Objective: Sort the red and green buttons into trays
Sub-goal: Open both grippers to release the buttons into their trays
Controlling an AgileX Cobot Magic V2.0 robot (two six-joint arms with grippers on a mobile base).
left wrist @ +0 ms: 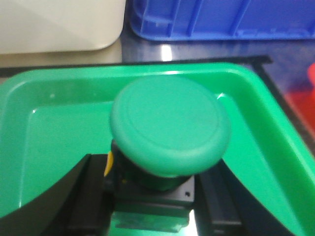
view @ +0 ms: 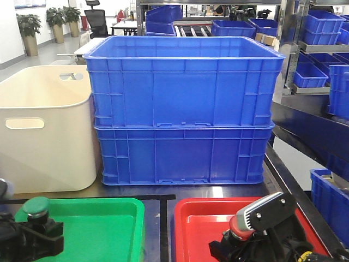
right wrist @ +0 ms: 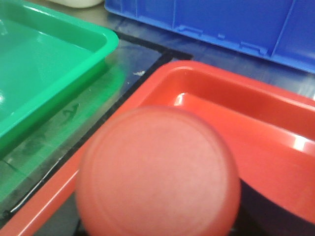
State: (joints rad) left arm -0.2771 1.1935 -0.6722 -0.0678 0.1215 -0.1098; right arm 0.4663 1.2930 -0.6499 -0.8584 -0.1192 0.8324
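Observation:
Over the green tray's (view: 103, 232) left end, my left gripper (view: 34, 229) is shut on the green button (view: 36, 206). In the left wrist view the green cap (left wrist: 170, 125) stands upright, its dark body clamped between my black fingers (left wrist: 86, 196), with the green tray's rim (left wrist: 64, 76) around it. My right gripper (view: 237, 240) is shut on the red button (view: 240, 222) above the red tray (view: 199, 218). The red cap (right wrist: 160, 172) fills the right wrist view over the red tray's (right wrist: 275, 128) left side and hides the fingers.
Two stacked blue crates (view: 182, 109) stand right behind the trays, with a cream tub (view: 43, 136) to their left. A black tape line (view: 162, 229) runs between the trays. Shelves with blue bins (view: 322, 33) and a blue crate (view: 330, 199) stand at the right.

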